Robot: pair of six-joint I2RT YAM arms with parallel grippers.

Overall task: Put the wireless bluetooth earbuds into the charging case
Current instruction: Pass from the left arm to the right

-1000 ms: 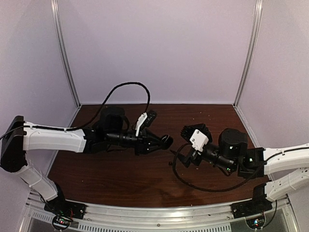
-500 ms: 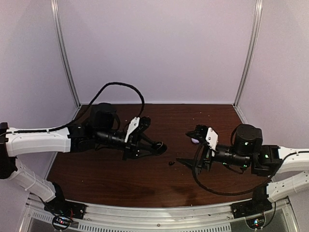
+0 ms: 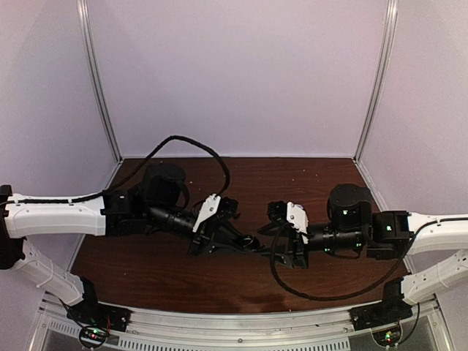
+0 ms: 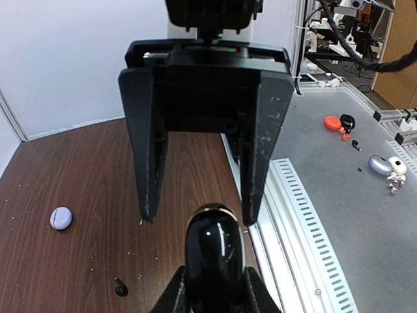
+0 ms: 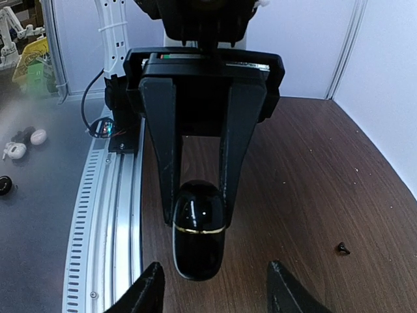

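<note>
Table: a dark brown wooden table top lies under both grippers, with pale walls on three sides.
Left arm: the white and black left arm reaches from the left side toward the middle of the table.
Right arm: the white and black right arm reaches from the right side, and the two arms meet tip to tip.
Rail: a slotted aluminium rail runs along the table edge, to the left of the right gripper in its own view.
Left gripper: the black left gripper stands narrow. Its two fingers press on the sides of the black case and hold it above the table.
Right gripper: the black right gripper faces the left one. Its fingers stand apart, one on each side of the free end of the case, with a gap visible on both sides.
Black case: the glossy black egg-shaped charging case has a thin gold line around its middle, where the two halves meet. It sticks out from the left gripper straight between the fingers of the right gripper.
Lavender case: a small pale lavender rounded case lies on the table, well apart from the left gripper, on the left in its view.
Black earbud: a tiny black stemmed earbud lies on the wood near the left gripper, on the left in its view, outside any case.
Black speck: the right wrist view shows a tiny black piece on the wood to the right of the right gripper. I cannot tell if it is the same earbud.
</note>
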